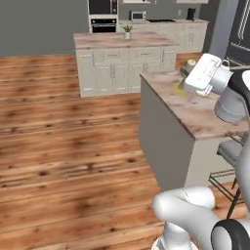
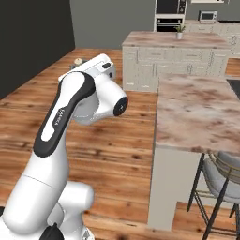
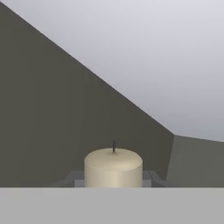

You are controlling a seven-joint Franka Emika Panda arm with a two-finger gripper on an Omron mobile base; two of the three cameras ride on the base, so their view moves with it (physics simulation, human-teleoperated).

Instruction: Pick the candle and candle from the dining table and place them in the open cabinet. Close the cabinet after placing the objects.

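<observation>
The short cream candle (image 3: 113, 167) is a stubby cylinder with a flat top and a thin dark wick, and it sits upright between the fingers of the gripper (image 3: 113, 183), whose jaws are closed narrowly on its sides. In the left base view the candle (image 1: 191, 63) shows as a small cream disc just past the white hand, above the far end of the dining table (image 1: 195, 110) with its pink-brown marbled top.

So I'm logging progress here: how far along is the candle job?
Early. One short cream candle is in hand: it sits right at the gripper, which is shut on it and raised off the dining table. Nothing looks stored yet; no open cabinet is in sight. Left: place this candle, fetch the second one, then close the cabinet.
</observation>
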